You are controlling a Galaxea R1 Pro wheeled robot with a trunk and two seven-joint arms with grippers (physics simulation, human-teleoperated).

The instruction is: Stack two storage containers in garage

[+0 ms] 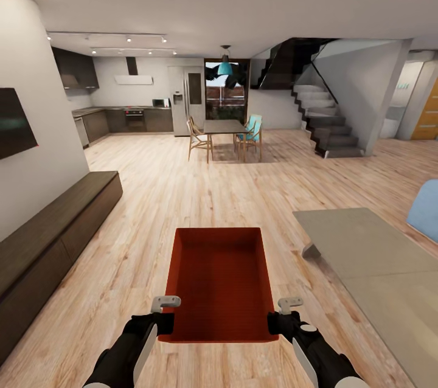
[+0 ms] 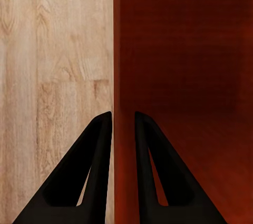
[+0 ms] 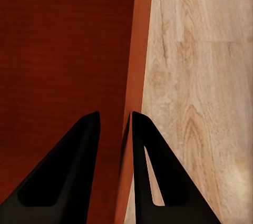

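Pincers [image 2: 123,129] [image 3: 115,129] astride container [image 1: 220,275] walls

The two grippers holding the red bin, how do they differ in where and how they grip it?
The left gripper clamps the storage container's left wall near the robot-side corner; the right gripper clamps its right wall. In the left wrist view, the left gripper has wood floor beside its outer finger; in the right wrist view, the right gripper mirrors that. Both straddle a thin wall, one finger inside, one outside.
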